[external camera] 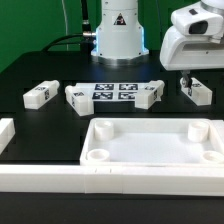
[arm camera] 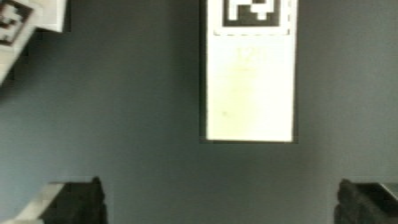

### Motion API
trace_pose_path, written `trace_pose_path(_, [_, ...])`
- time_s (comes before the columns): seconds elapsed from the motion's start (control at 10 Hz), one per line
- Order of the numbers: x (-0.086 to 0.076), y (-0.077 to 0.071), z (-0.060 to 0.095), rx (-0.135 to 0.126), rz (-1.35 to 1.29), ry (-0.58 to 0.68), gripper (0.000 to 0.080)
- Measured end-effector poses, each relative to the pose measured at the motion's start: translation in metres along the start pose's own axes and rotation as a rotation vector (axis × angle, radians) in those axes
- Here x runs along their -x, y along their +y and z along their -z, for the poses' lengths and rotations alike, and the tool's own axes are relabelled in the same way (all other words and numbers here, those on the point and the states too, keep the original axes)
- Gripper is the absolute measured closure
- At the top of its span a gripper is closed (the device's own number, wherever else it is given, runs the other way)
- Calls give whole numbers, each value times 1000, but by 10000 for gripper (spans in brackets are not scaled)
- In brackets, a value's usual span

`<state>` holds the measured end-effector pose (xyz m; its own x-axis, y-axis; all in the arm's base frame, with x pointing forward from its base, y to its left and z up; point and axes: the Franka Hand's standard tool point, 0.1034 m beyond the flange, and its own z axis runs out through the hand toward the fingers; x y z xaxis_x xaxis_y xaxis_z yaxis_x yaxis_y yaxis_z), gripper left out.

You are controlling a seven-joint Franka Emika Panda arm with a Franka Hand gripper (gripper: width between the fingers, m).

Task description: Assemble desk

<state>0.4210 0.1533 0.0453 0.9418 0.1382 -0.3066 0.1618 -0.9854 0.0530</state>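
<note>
The desk top point(external camera: 150, 150), a white tray with a raised rim and round corner sockets, lies at the front of the black table. Several square white legs with tags lie behind it: one point(external camera: 40, 94) at the exterior view's left, two point(external camera: 77, 99) point(external camera: 150, 94) at the ends of the marker board, and one point(external camera: 198, 90) at the right. My gripper point(external camera: 187, 78) hangs just above that right leg. In the wrist view this leg point(arm camera: 249, 80) lies lengthwise ahead of my gripper point(arm camera: 222, 205). Its dark fingers point(arm camera: 73, 203) stand wide open with only bare table between them.
The marker board point(external camera: 113, 93) lies in the middle, in front of the arm's base point(external camera: 118, 35). Long white border rails run along the front point(external camera: 100, 190) and the exterior view's left point(external camera: 6, 135). Another tagged white part point(arm camera: 18, 40) shows at the wrist picture's edge.
</note>
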Motion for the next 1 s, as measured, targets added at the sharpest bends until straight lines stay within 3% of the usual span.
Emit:
trace_pose_path(0.2, [2,0,-2,-16,-19,-138,150])
trace_pose_path(0.4, [1,0,-3,-13,-7,-242,150])
trace_pose_path(0.5, [1,-3,-4,-41,16,-309,150])
trace_pose_path(0.6, [-4,-5,-5,-48,52,-338,150])
trace_pose_path(1.0, [-7,-3,-18,-51,92,-560,150])
